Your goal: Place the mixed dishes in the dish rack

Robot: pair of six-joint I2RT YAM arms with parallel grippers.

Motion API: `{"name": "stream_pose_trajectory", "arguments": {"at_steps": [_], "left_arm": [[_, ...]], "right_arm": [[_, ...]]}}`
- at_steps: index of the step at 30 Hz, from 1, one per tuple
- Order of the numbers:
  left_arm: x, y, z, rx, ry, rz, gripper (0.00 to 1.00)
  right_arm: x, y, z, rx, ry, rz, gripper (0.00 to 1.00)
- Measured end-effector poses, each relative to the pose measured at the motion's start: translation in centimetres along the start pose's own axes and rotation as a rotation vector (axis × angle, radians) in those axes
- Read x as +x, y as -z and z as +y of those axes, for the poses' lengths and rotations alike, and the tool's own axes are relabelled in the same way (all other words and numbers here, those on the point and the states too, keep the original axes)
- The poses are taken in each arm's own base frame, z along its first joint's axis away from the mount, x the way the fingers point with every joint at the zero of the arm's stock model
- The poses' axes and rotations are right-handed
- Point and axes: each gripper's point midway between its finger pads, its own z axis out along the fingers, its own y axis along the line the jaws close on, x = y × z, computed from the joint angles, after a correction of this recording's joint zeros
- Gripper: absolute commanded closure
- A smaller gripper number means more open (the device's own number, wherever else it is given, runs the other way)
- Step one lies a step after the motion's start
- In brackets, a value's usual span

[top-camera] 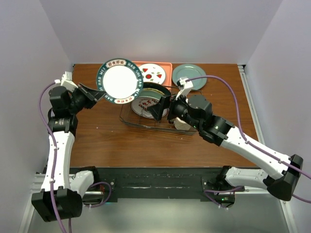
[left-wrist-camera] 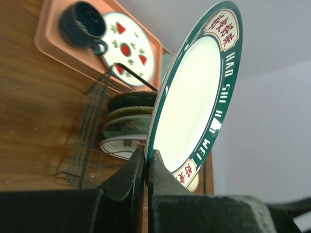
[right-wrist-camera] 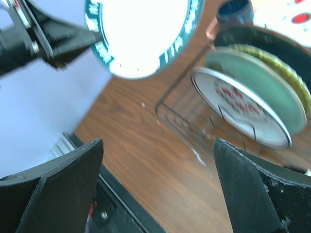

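Left gripper (top-camera: 100,94) is clenched on the near-left rim of the white green-rimmed plate (top-camera: 119,81). The plate is off the tabletop (top-camera: 121,141), tilted up on edge, just left of and above the dish rack (top-camera: 131,121), not touching it.

Count:
- one plate in the gripper
- four plates standing on edge in the rack, far to near: dark teal plate (right-wrist-camera: 262,43), yellow plate (right-wrist-camera: 286,73), pale green plate (right-wrist-camera: 252,82), white red-marked plate (right-wrist-camera: 243,109)
- one cream bowl (top-camera: 182,124) at the rack's right end, partly hidden by the right arm; can't tell if there's a second

Right gripper (top-camera: 156,108) hangs over the middle of the rack with its jaws spread wide and nothing between them — it sits right beside the standing plates, on the side the held plate faces.

Far side: salmon tray (top-camera: 167,65) carrying a white fruit-marked plate (top-camera: 152,74) and a dark blue cup (left-wrist-camera: 85,22). A grey-green plate (top-camera: 188,76) lies flat on the tabletop right of the tray.
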Motion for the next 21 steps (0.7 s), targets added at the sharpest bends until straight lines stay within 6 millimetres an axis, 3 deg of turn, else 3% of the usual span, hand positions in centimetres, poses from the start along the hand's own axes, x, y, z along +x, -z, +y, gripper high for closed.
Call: {"name": "stream_pose_trajectory", "arguments": {"at_steps": [6,16,19,21], "left_arm": [[1.8,2.2,-3.5,0.174,-0.044,0.061,1.00],[6.1,4.7,-4.4,0.319,-0.005,0.181,1.00],[6.7,5.1,-4.5,0.339,0.004,0.201,1.00],[6.9,5.4,-4.7,0.353,0.003,0.210,1.00]], "right_arm": [[-2.6,-1.7,1.6,-0.033,0.018,-0.064,0.01],[-2.8,-4.9,1.8,-0.044,0.036,-0.103,0.12],[-2.9,-5.2,1.9,-0.053,0.034,-0.123,0.32],[-2.8,-5.3,1.8,-0.058,0.033,-0.132,0.62]]}}
